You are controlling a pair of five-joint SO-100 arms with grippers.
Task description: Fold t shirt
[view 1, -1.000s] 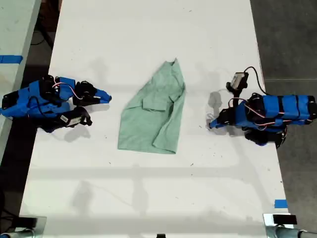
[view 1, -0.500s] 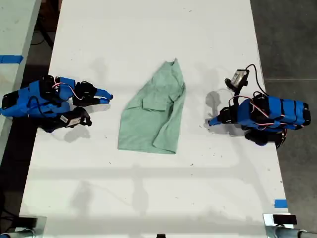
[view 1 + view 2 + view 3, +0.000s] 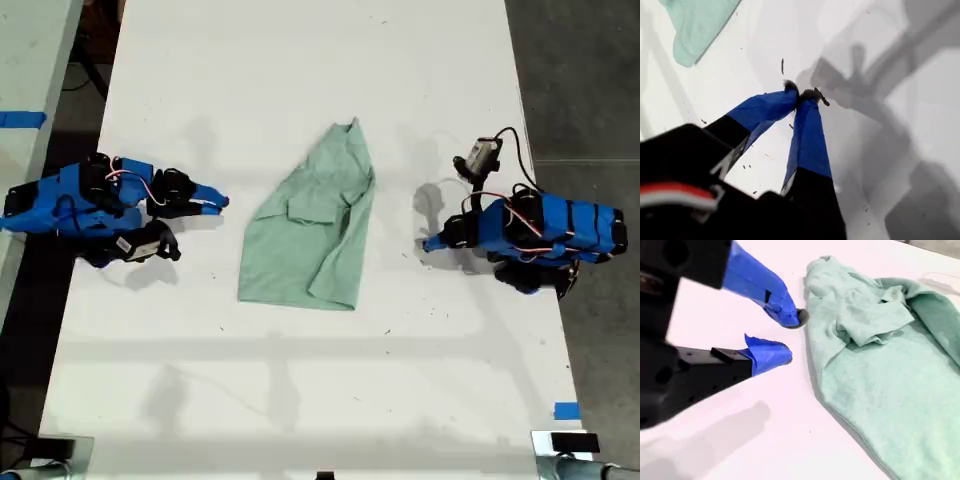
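Two grippers, neither touching cloth; t shirt (image 3: 310, 235) lying wrinkled mid-table (image 3: 300, 80) in the exterior view, narrow tip toward twelve o'clock, wide hem toward six, one flap doubled over near the middle; my second gripper (image 3: 215, 200) at nine o'clock of the t shirt, jaws apart, near its edge; my first gripper (image 3: 428, 243) at three o'clock, jaws pressed together, a little further off. Likely trouble: pinching only the top layer and dragging the whole t shirt sideways instead of folding; closed jaws pushing and bunching the edge unless opened first; doubled flap slipping undone.
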